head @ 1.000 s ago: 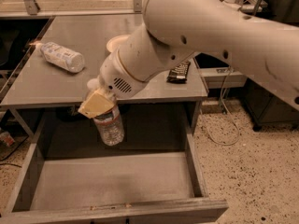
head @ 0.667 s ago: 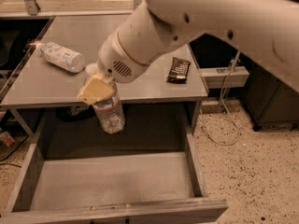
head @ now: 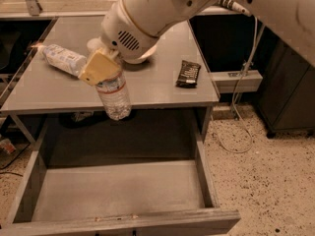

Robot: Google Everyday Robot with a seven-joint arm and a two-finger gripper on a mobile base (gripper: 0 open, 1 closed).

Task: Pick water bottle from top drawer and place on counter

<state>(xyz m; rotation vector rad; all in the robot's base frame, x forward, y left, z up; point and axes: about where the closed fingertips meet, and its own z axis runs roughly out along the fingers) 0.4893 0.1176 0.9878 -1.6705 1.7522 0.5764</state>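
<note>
My gripper (head: 101, 65), with yellowish fingers (head: 98, 68), is shut on the top of the water bottle (head: 114, 95), a small clear ribbed bottle with a pale label with red marks. The bottle hangs upright in the air, its base over the front edge of the grey counter (head: 152, 90). The top drawer (head: 118, 191) stands pulled open below, its flat floor bare. The yellowish fingers cover the bottle's cap.
A larger bottle with a white speckled label (head: 63, 59) lies on its side at the counter's left. A dark snack bar (head: 188, 73) lies at the counter's right. A white round thing (head: 142, 58) sits behind the arm. Cables and speckled floor lie to the right.
The gripper has lifted the water bottle higher and moved it back, from above the drawer to over the counter's front edge.
</note>
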